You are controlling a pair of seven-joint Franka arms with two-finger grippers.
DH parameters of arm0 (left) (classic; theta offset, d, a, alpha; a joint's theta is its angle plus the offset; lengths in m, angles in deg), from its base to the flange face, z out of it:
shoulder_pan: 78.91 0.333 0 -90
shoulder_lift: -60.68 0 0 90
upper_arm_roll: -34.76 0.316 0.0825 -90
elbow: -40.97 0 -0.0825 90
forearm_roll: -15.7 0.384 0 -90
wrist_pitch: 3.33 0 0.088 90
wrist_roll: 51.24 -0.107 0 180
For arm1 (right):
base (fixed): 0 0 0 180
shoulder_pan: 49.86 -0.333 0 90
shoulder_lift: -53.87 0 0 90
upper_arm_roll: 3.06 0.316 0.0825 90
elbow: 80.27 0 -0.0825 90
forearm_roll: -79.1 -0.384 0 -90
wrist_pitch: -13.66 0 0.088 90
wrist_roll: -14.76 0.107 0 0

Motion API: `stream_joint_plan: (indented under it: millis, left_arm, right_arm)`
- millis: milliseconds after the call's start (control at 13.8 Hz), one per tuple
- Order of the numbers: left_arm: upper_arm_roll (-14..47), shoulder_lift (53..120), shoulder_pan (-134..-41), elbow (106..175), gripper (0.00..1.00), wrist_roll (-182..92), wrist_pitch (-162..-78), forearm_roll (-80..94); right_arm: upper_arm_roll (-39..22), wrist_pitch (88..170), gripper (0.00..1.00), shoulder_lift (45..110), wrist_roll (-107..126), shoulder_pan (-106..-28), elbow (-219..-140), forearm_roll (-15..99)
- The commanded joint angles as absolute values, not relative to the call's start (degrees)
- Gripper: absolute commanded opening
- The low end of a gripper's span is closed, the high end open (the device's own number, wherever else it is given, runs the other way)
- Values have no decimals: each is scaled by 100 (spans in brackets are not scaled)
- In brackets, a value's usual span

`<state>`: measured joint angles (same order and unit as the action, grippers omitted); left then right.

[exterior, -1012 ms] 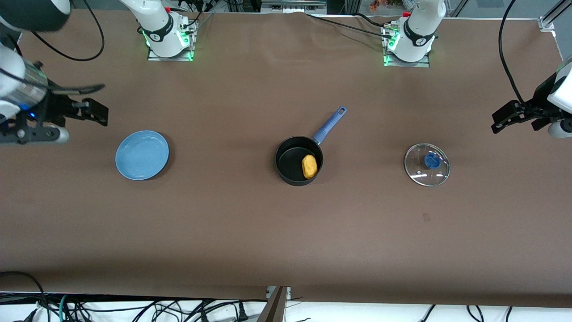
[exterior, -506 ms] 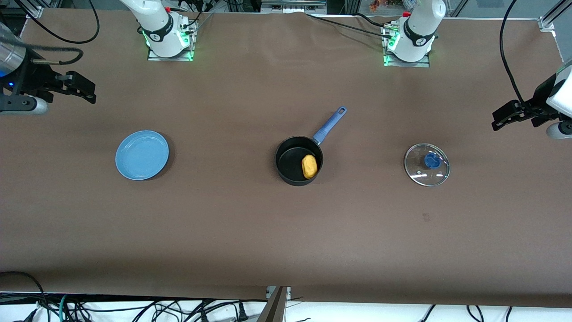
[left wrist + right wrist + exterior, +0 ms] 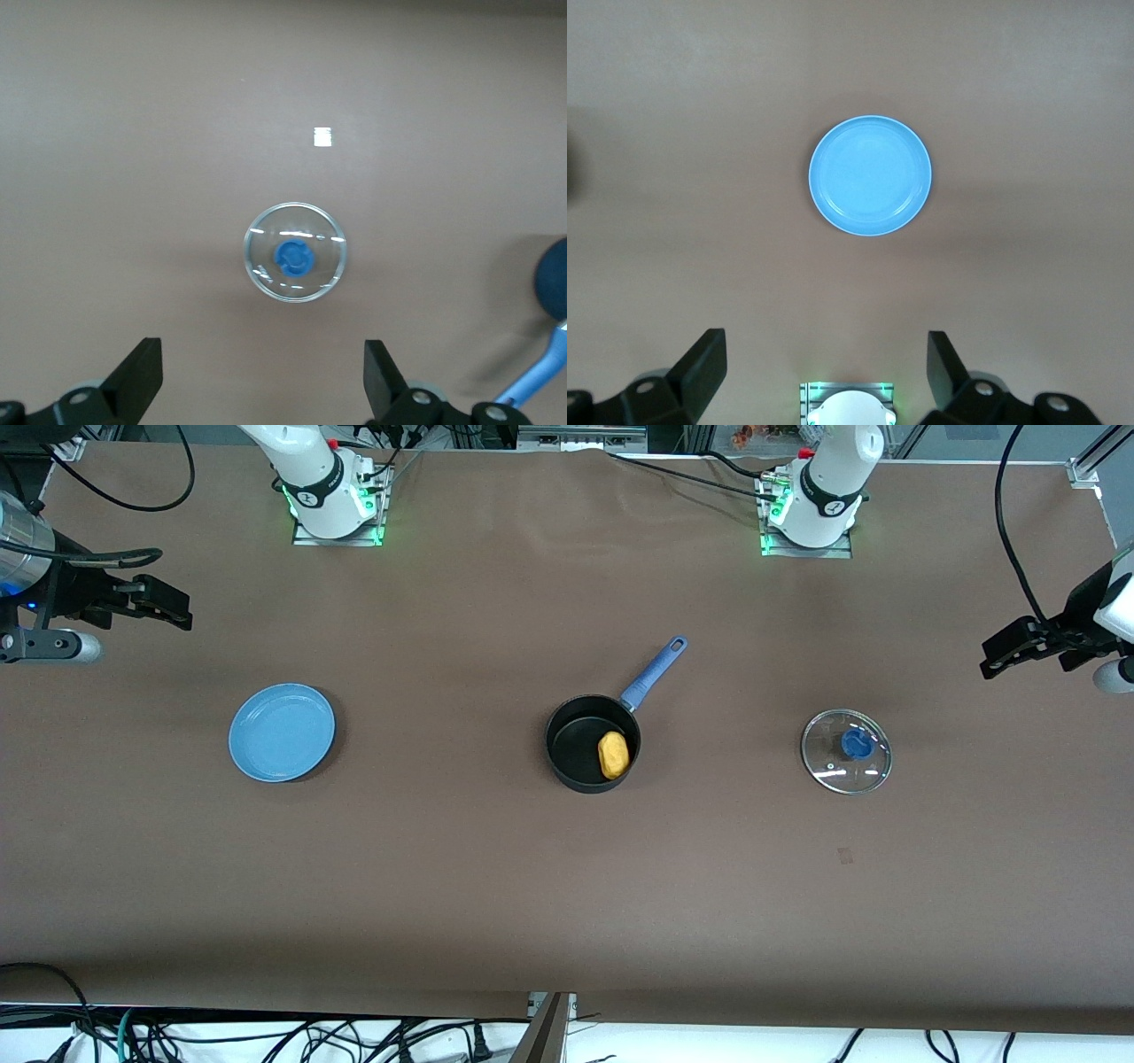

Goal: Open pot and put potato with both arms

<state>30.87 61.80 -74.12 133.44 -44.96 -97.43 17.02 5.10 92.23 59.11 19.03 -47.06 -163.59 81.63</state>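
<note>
Since the earlier frame the right gripper [image 3: 168, 602] is drawn clear, fingers spread, empty; left gripper [image 3: 1005, 657] likewise; potato [image 3: 613, 754] lies in uncovered pot [image 3: 592, 744]; lid [image 3: 846, 751] parked aside for access.

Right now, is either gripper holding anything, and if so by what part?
Nothing is held. The left gripper hangs open above the lid; the right gripper hangs open above the plate.

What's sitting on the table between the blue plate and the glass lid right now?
The pot, lid off, with the potato inside it. The front view shows it between the plate and the lid, bare table either way.
</note>
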Motion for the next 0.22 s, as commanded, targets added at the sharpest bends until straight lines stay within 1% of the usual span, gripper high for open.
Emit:
stream_joint_plan:
  millis: [0,145]
  left_arm:
    - [3116,6147,-7522,13317,100,-4518,-9658,1552]
    - [3037,6147,-7540,13308,100,-4491,-9685,1561]
  right_arm:
    - [450,9162,100,5800,1784,-4660,-16473,8050]
    - [450,9153,100,5853,1758,-4652,-16421,8050]
